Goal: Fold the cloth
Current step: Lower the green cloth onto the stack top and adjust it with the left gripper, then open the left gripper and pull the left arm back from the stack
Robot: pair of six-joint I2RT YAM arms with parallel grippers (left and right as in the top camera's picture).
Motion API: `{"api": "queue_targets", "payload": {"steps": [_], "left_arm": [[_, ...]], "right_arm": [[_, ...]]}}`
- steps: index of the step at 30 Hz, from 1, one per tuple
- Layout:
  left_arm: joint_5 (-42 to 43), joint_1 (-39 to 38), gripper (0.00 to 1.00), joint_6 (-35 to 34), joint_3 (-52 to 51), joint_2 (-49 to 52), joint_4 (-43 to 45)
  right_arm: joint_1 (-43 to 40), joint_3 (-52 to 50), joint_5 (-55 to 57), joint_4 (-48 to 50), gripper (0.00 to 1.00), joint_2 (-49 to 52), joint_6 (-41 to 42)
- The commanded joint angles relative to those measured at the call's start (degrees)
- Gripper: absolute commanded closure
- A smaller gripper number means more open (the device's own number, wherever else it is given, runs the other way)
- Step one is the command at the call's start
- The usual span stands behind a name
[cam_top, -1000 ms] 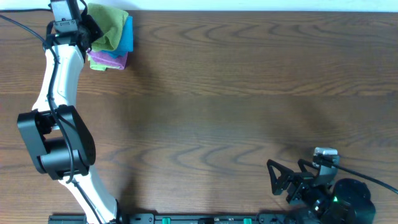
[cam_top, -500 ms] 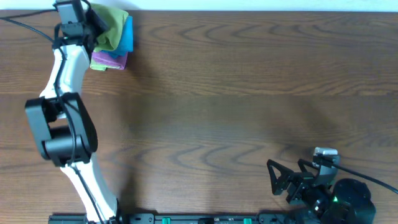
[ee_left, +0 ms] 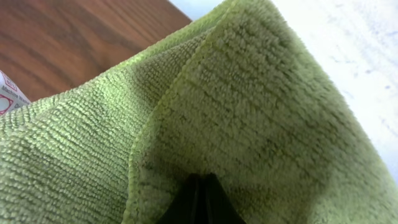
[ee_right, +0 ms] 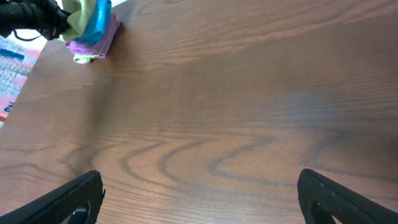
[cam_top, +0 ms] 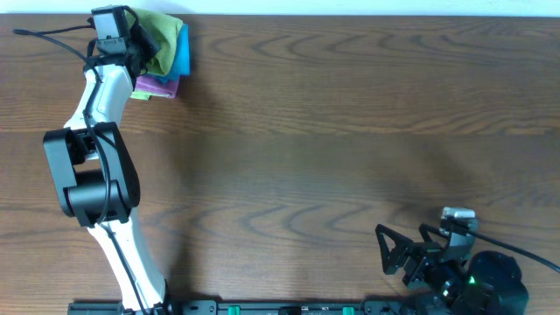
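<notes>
While right jaws gape, shut, empty left jaws press on the cloth [cam_top: 162, 35], bunched, its axis unclear.

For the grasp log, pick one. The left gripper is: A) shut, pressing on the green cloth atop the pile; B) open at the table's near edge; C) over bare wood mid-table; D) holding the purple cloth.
A: the left wrist view shows the left gripper shut and empty, pressing on the green cloth atop the blue cloth.
</notes>
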Motion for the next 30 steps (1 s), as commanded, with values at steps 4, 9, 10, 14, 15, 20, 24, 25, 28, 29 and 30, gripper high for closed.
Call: {"api": "queue_targets", "payload": {"steps": [4,9,10,14,15,20,24,25,28,29,30], "left_arm": [[0.6,-0.1,0.94,0.2,1.3,0.5,-0.8],[2.2,0.0,0.94,0.2,1.3,0.2,-0.5],[2.7,0.0,0.94,0.2,1.3,0.1,-0.3],[5.1,0.3,0.84,1.8,3.0,-1.3,-0.2],[5.9,0.3,0.81,2.7,3.5,-1.9,-0.5],[6.2,0.3,0.45,5.6,4.6,-6.3,-3.5],[6.0,0.3,0.05,9.4,4.6,-10.7,-8.3],[6.0,0.3,0.05,10.1,4.6,-11.8,-9.9],[6.0,0.4,0.05,12.1,4.6,-15.4,-14.8],[6.0,0.4,0.05,12.5,4.6,-16.5,-16.6],[6.0,0.4,0.05,13.2,4.6,-17.8,-18.4]], "right_arm": [[-0.5,-0.2,-0.3,-0.1,0.01,-0.2,0.8],[-0.5,-0.2,-0.3,-0.1,0.01,-0.2,0.8],[-0.5,-0.2,-0.3,-0.1,0.01,-0.2,0.8],[-0.5,-0.2,-0.3,-0.1,0.01,-0.2,0.8],[-0.5,-0.2,-0.3,-0.1,0.01,-0.2,0.8],[-0.5,-0.2,-0.3,-0.1,0.01,-0.2,0.8],[-0.5,-0.2,-0.3,-0.1,0.01,-0.2,0.8],[-0.5,-0.2,-0.3,-0.1,0.01,-0.2,0.8],[-0.5,-0.2,-0.3,-0.1,0.01,-0.2,0.8],[-0.5,-0.2,-0.3,-0.1,0.01,-0.2,0.8],[-0.5,-0.2,-0.3,-0.1,0.01,-0.2,0.8]]}}
